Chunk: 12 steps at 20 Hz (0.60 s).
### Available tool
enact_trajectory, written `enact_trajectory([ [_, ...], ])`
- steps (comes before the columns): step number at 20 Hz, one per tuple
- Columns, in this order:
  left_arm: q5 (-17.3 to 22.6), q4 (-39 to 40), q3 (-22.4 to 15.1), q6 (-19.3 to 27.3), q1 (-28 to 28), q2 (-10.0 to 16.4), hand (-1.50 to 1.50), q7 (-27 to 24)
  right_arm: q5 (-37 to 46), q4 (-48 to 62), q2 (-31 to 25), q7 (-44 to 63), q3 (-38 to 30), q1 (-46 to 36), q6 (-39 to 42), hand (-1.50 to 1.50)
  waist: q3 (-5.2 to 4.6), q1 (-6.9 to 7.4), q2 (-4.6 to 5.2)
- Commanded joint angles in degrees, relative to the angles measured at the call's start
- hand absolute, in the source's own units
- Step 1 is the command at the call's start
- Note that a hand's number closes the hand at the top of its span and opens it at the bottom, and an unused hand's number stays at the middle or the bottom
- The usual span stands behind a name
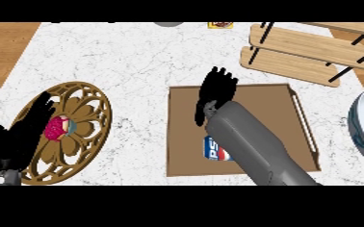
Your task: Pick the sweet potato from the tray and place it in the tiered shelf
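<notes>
A flat brown tray (284, 101) lies in the middle of the white counter. My right hand (217, 91) hovers over the tray's upper left part, fingers spread and pointing away from me, thumb toward the left. No sweet potato shows; whatever lies under the hand is hidden. The wooden tiered shelf (302, 53) with black posts stands at the upper right, beyond the tray's far corner. My left hand (28, 125) rests open at the left edge, fingers up.
A Pepsi can (215, 151) lies on the tray, partly hidden by my right forearm. An ornate gold plate (85, 125) at the left holds a pink pastry (58, 128). A blue-rimmed dish (357, 122) pokes in at the right edge.
</notes>
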Motion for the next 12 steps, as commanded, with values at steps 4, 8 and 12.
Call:
enact_trajectory([
  [4,0.7,1.0,2.5,-2.5,0.0,1.2,0.0,-1.2,2.0,-0.9,-1.8,8.0,-1.5,2.4,6.9,-1.5,-0.05,0.12,0.23],
  [8,-1.2,-2.4,-0.4,0.7,-1.0,-2.3,0.0,3.3,4.0,-3.3,-3.2,6.1,-2.4,6.2,6.7,-1.5,0.0,0.11,0.22],
  [12,-2.3,1.0,0.7,-0.8,-2.2,-2.1,0.0,1.3,5.4,-4.2,-1.4,6.2,-4.8,4.8,8.8,-1.5,-0.02,0.36,0.36],
])
